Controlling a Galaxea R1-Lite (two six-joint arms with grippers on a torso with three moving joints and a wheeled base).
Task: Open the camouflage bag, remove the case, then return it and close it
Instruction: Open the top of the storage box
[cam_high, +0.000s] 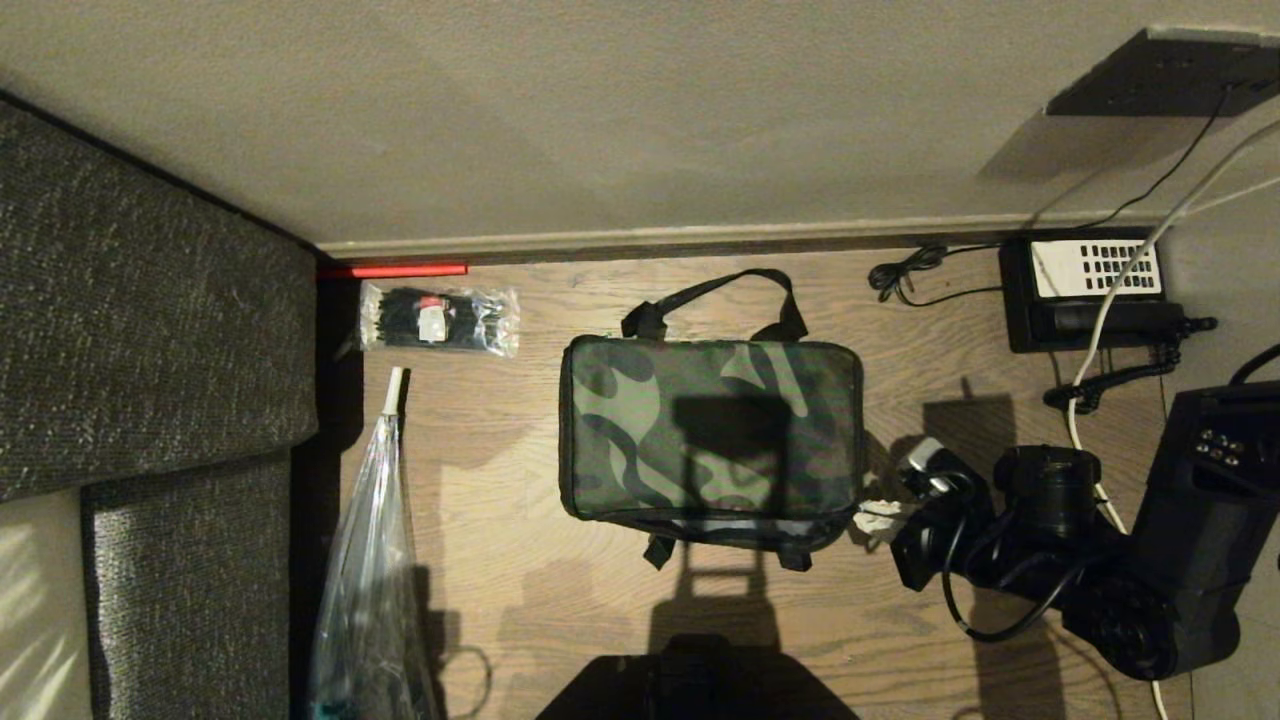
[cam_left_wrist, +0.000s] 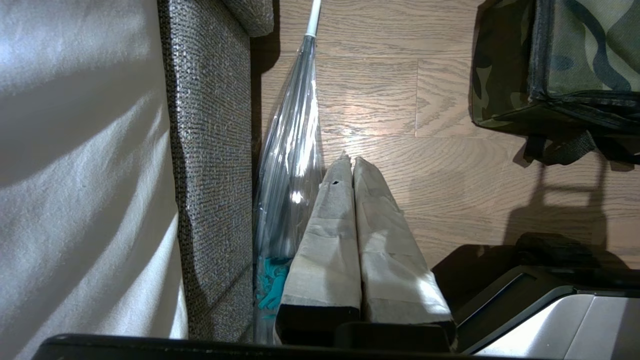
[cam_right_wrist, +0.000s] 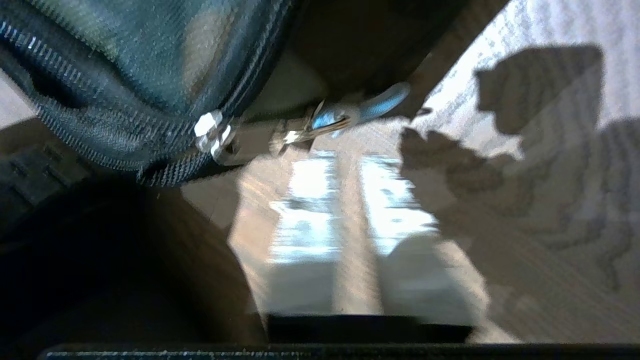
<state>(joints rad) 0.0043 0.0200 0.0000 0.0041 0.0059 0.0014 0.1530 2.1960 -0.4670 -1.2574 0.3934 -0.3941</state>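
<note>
**Right gripper at the bag's zipper, bag zipped shut**

Head view: the bag lies flat on the wood floor at centre frame, lid down, handles sticking out above and below. The right gripper sits at the bag's lower right corner, its taped fingertips touching or just beside the edge trim. A packet of ties lies at upper left and a phone at upper right, both well apart from the bag. The case is not visible; presumably it is inside.

Left wrist view: the left gripper is parked over bare floor with its fingers pressed together, holding nothing. A clear umbrella leans beside it; the bag's corner shows at upper right.

Right wrist view: the zipper pull hangs in the upper centre, just beyond the fingertips. The fingers stand a narrow gap apart, and nothing is between them.

Risk: the pull is small and dangling, so closing here may catch air or only fabric. Tugging then would drag the light bag across the floor rather than run the zipper round the corner.
</note>
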